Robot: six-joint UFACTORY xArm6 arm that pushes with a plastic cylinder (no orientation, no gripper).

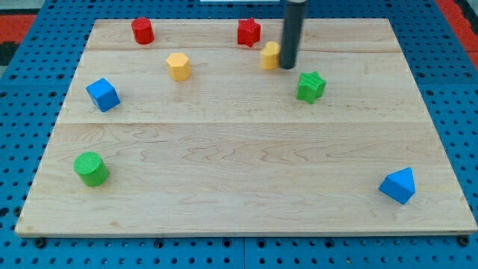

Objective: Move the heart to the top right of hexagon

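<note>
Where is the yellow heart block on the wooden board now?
The yellow heart block sits near the view's top, right of centre, against my tip, below the red star block.

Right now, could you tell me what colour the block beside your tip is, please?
Yellow. The block sits against my tip on the view's left, clearest in the camera view.

A robotics lab or test bench, seen from above at a slant. A pale wooden board (pixel 246 164) lies on a blue perforated pegboard surface (pixel 30 149) with evenly spaced holes, the kind of mounting plate used for experiment rigs. Small, brightly coloured plastic blocks in red, yellow, blue and green are scattered on the board, and a straight dark rod (pixel 292 30) reaches down from the view's top.
</note>
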